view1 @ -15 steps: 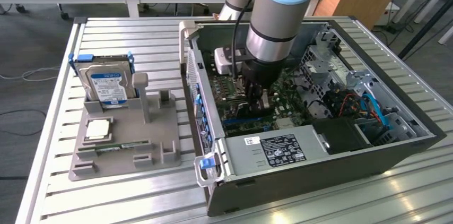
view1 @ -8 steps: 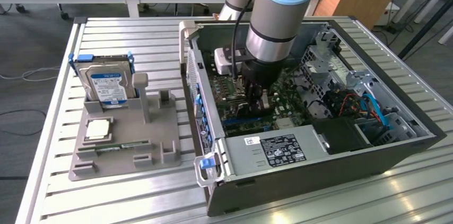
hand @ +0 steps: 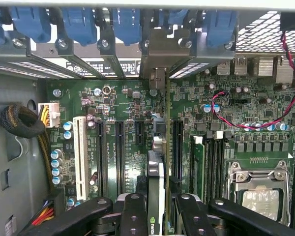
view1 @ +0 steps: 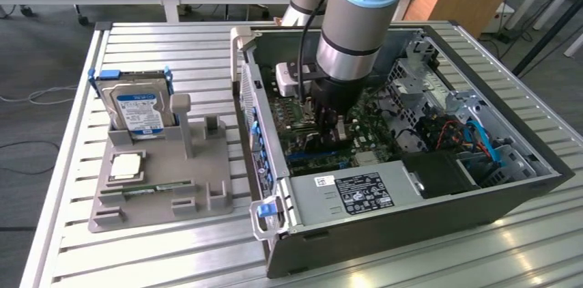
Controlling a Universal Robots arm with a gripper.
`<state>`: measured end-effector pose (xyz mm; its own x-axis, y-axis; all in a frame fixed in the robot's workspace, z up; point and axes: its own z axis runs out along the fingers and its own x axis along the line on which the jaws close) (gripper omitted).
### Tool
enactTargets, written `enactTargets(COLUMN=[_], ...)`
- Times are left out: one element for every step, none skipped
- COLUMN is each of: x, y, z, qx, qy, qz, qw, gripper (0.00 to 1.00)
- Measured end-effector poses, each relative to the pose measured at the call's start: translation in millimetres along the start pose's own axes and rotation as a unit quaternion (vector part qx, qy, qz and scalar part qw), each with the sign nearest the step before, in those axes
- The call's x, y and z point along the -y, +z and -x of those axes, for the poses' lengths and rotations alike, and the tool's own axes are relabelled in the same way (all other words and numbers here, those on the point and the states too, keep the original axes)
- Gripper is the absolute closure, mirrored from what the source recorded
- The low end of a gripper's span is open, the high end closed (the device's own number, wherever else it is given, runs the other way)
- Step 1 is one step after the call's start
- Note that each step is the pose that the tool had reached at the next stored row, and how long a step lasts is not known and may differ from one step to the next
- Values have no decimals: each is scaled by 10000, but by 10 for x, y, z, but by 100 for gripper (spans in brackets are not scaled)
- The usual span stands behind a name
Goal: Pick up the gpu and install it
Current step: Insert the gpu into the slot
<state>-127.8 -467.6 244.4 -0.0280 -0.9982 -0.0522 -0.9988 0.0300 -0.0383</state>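
Fingers sit closest to the wrist camera, black, clamped on either side of the gpu, which stands on edge between them with its thin edge facing up. Gripper is down inside the open computer case, right over the green motherboard. Gpu's far end lines up with a metal bracket at the case's rear slot wall, where a row of blue clips runs along the openings. Can't tell if the card edge is fully seated in a motherboard slot; the fingers hide the contact line. On the motherboard next to the gpu: black expansion slots and one white slot; on the gpu's other side, memory slots and the metal processor socket. Red-black wire pair loops over the motherboard near the socket. Exterior view: power supply box with a black label sits at the near end of the case. Outside the case, toward the exterior view's left, a grey parts holder stands on the slatted tabletop, carrying an upright hard drive with a blue label, a processor chip lying flat, and a slim RAM stick near its front edge.
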Motion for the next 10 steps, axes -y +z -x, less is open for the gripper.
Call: enactTargets(x=[0, 0, 0, 0, 0, 0, 0, 0, 0, 0], y=[0, -1, -1, -1, -1, -1, -1, 0, 1, 2], z=[0, 0, 0, 0, 0, 0, -1, -1, -1, -1], qx=[-1, -1, -2, -2, -2, -2, -3, -3, -3, -3], qy=[0, 0, 0, 0, 0, 0, 0, 0, 0, 0], qz=[0, 0, 1, 1, 1, 1, 1, 2, 2, 1], qw=[10000, 10000, 10000, 10000, 10000, 10000, 10000, 10000, 10000, 10000], gripper=[73, 73, 73, 73, 73, 73, 73, 73, 73, 73])
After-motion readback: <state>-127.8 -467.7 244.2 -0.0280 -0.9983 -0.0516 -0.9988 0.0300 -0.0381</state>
